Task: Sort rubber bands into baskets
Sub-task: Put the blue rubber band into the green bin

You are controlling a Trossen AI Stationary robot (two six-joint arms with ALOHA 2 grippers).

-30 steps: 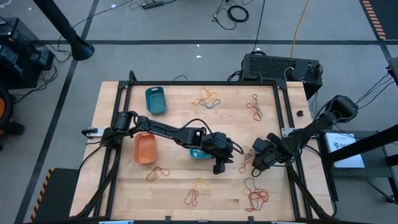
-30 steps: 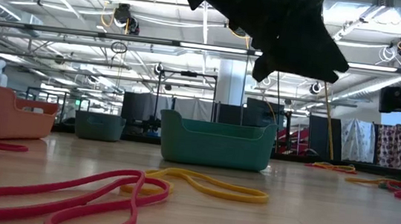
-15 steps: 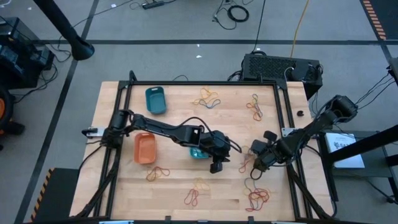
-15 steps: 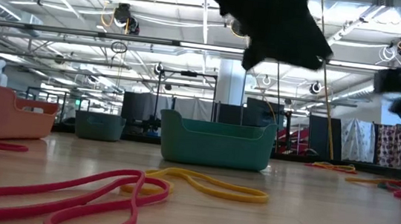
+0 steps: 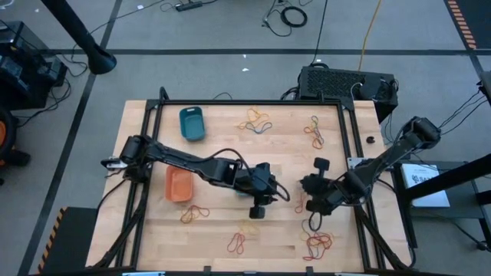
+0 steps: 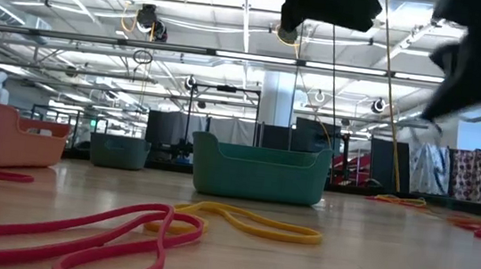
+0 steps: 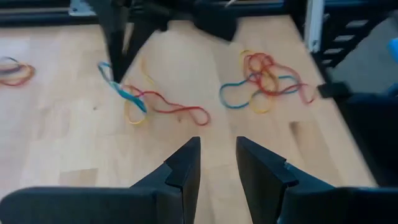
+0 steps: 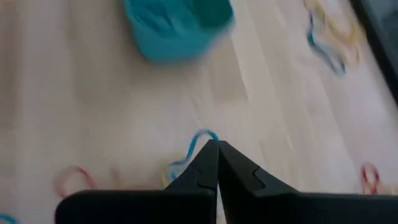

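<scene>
The right gripper (image 8: 217, 144) is over the middle-right of the bench (image 5: 222, 226) with its fingers pressed together; a blue-green rubber band (image 8: 198, 142) sits at their tips, though whether it is pinched cannot be told. The left gripper (image 7: 217, 152) hangs above bare wood with its fingers parted and nothing between them, near tangled red, yellow and blue bands (image 7: 264, 81). The teal basket (image 6: 259, 170) stands mid-bench, the orange basket (image 5: 179, 185) to the left, the darker blue basket (image 5: 192, 123) at the far-left corner.
</scene>
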